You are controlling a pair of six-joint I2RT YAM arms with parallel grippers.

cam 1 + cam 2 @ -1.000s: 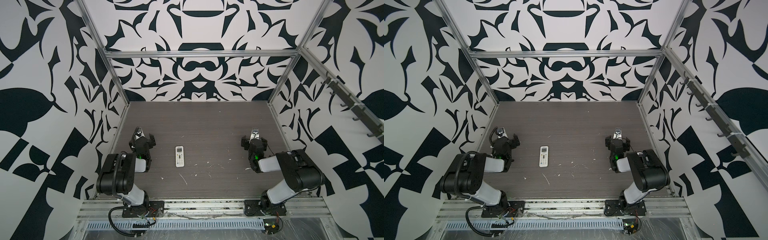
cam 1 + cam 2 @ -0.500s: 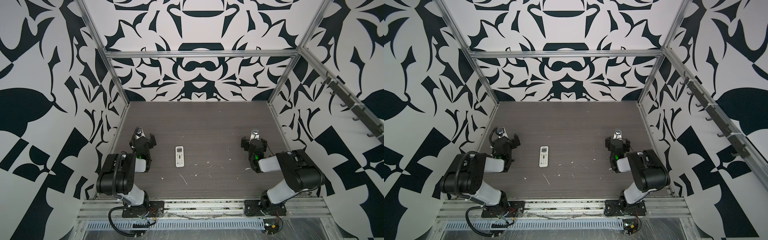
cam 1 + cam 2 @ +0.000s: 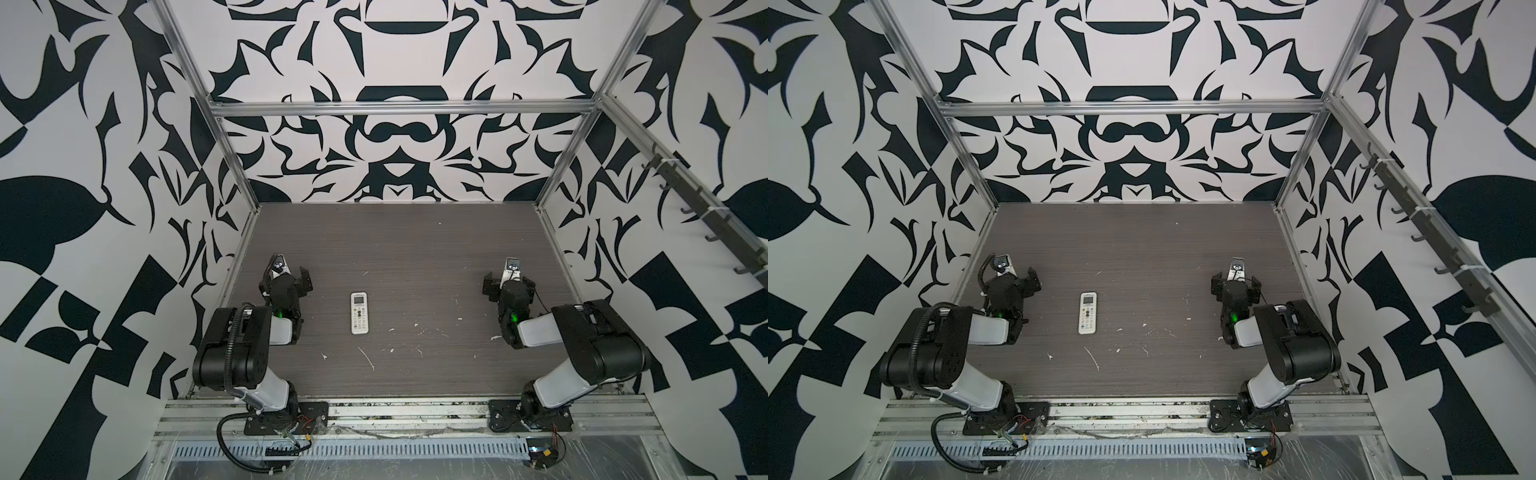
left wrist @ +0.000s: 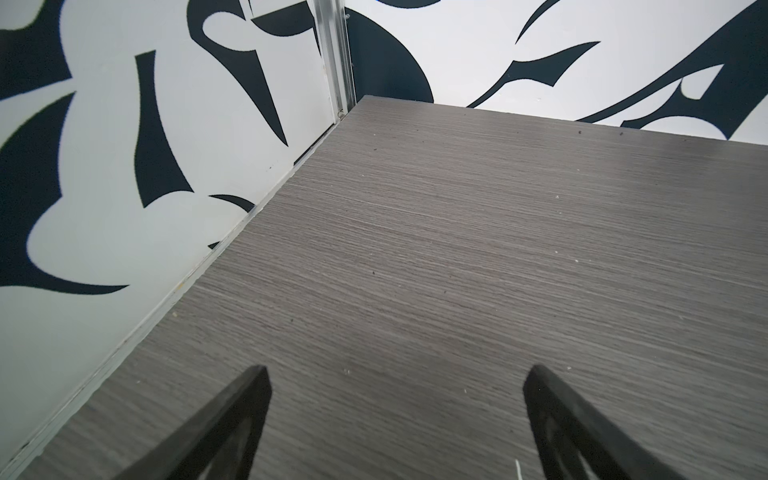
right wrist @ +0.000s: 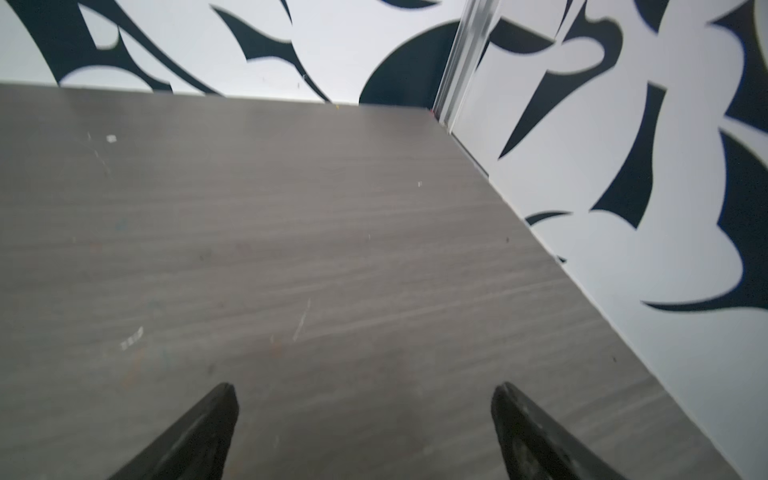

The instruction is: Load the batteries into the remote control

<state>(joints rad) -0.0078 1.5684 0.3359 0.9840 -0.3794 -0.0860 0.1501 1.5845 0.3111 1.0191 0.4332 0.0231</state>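
The remote control [image 3: 359, 313] lay buttons-up on the worktop [image 3: 399, 241], just toward 8 o'clock from the middle, its long axis running 12 to 6. Its back was against the surface and hidden. The button legends were too small to read in both top views.

Each wrist view cut its own fingers off at the frame edge, showing only two dark tips over bare wood grain. The right wrist view was soft and blurred. Neither wrist view took in the remote.

The left hand [image 4: 395, 374] sat at 9 o'clock from the remote, close to the wall, released wide and grasping nothing. The right hand [image 5: 363, 388] sat well off at 3 o'clock, near the opposite wall, likewise spread wide and grasping nothing.

The worktop was open from the remote toward 12 o'clock as far as the back wall [image 3: 399, 166]. White scraps [image 3: 366, 358] were scattered from 4 to 6 o'clock of the remote, most too small to count surely.

Counted: one remote, two arms, two hands.
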